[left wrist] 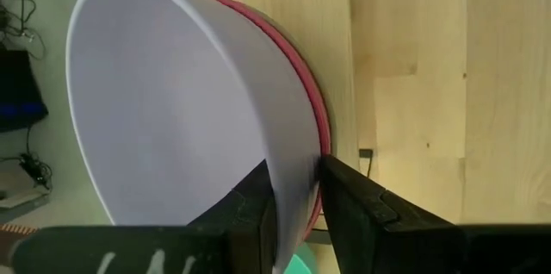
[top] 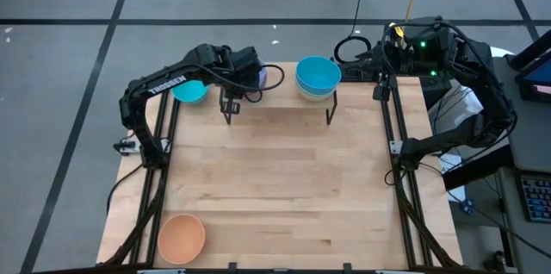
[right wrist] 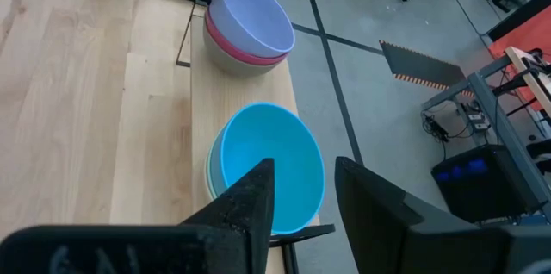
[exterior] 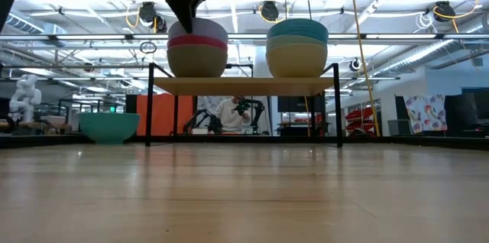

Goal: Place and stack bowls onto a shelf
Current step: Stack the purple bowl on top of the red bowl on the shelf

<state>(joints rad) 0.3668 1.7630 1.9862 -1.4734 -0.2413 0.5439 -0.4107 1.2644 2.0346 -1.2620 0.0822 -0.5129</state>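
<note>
The shelf (exterior: 244,85) stands at the table's far edge and carries two stacks. In the left stack a lavender bowl (exterior: 197,29) sits nested in a magenta bowl (exterior: 197,42) over an olive-grey one (exterior: 197,61). The right stack (top: 317,77) has a cyan-blue bowl (right wrist: 267,166) on top. My left gripper (left wrist: 297,209) is at the lavender bowl's rim, shut on it. My right gripper (right wrist: 301,196) is open and hovers off to the right of the right stack, touching nothing. A second cyan-blue bowl (top: 189,91) stands on the table left of the shelf. An orange bowl (top: 181,238) sits at the near left corner. My left gripper pinches the lavender bowl's rim (left wrist: 293,166) on its left side, one finger (left wrist: 258,209) inside the bowl and one (left wrist: 353,205) outside. The fingers come from above, pointing down. The bowl sits upright, nested in the magenta bowl (left wrist: 314,110) on the shelf.
Black frame rails (top: 405,153) run along both sides of the table. The shelf's thin black legs (top: 329,117) stand at its near corners. Wide bare tabletop (top: 275,188) lies between the shelf and the near edge. Cables and equipment sit beyond the far right corner.
</note>
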